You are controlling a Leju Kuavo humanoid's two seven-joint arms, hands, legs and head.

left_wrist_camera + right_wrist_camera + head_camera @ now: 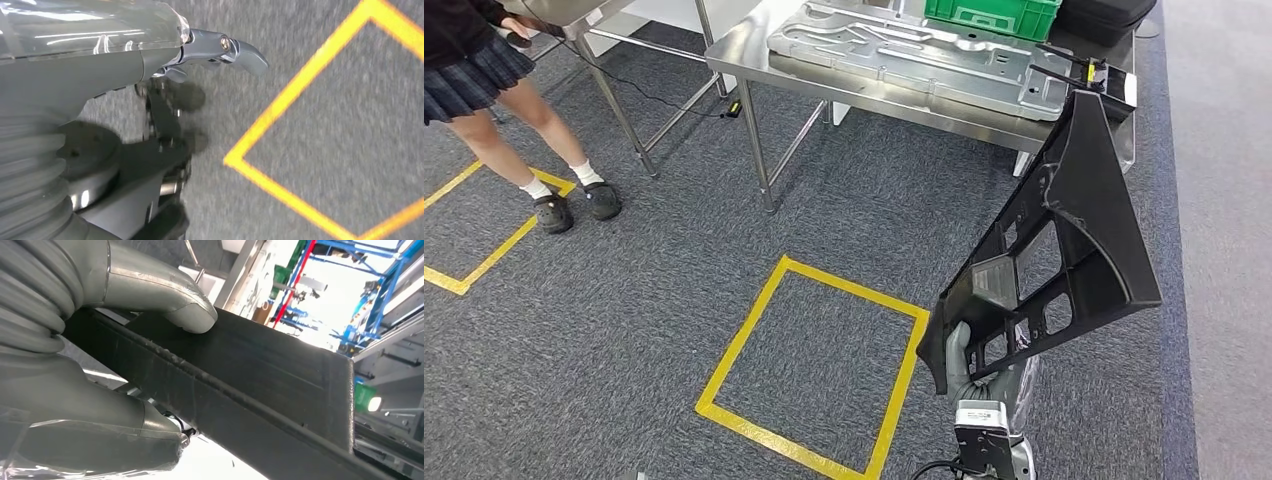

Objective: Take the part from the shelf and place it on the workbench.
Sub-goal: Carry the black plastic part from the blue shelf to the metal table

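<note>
From the head view, the right hand (976, 368) is gripping the lower edge of the part (1064, 240), a black ribbed triangular frame with cut-outs, raised above the floor near the workbench (844, 85). At the left wrist, the left hand (220, 50) is holding nothing, fingers loosely apart above the carpet (320, 125). At the right wrist, the thumb (175, 302) is pressing on the part's black edge, opposite the fingers.

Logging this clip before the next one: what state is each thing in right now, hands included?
black part: held up off the floor, tilted, not yet on the workbench.
right hand: grips the part's lower edge.
left hand: hangs over the carpet, holds nothing, thumb out.
workbench: bears a silver metal panel lying flat and a green crate.
person: standing by the other table.
</note>
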